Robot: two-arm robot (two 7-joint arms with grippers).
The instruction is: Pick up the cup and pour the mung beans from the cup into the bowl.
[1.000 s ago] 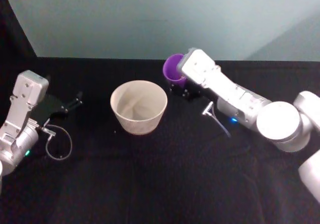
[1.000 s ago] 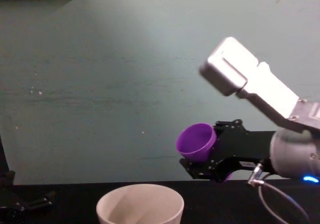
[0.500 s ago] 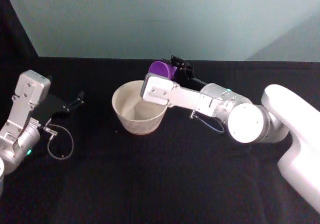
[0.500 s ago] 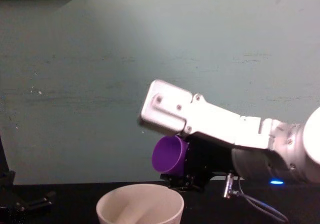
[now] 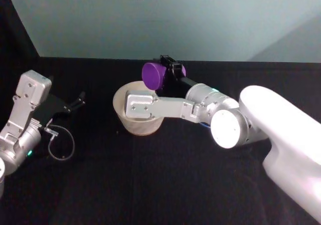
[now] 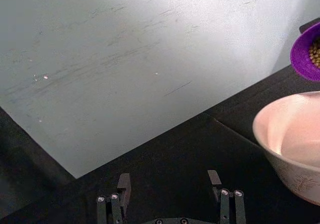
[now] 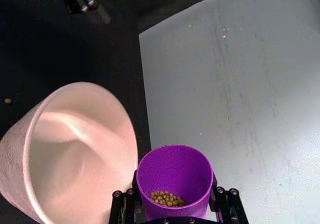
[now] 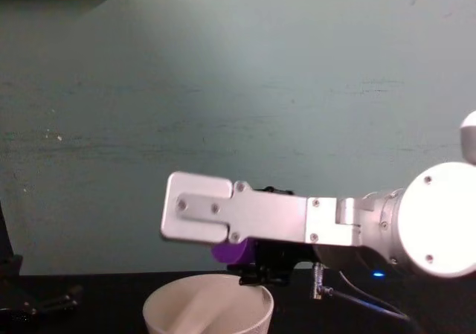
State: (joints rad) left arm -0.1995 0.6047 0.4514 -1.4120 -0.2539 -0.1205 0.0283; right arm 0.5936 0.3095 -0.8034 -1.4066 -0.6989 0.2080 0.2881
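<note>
Presently, left to right.

Left pincer [image 6: 168, 176]: parked low over the black table [image 5: 150, 185] at your left side, fingers spread wide, nothing between them.

Wide cream-white round bowl [image 5: 120, 100]: standing on the table at centre, its inside bare as far as you can see.

Small bright purple plastic cup [image 5: 153, 73]: lifted and tipped nearly onto its side, just above the bowl's far rim.

Tiny brownish-yellow mung beans [image 7: 167, 198]: a small heap deep in the cup, none poured.

Right pincer [image 5: 169, 68]: closed on the cup's walls from both sides.

Right arm: reaching across from your right, forearm level over the bowl, wrist rolled.

Judged progress: pick-up and carry done. The pour is barely begun, and further tipping remains.
</note>
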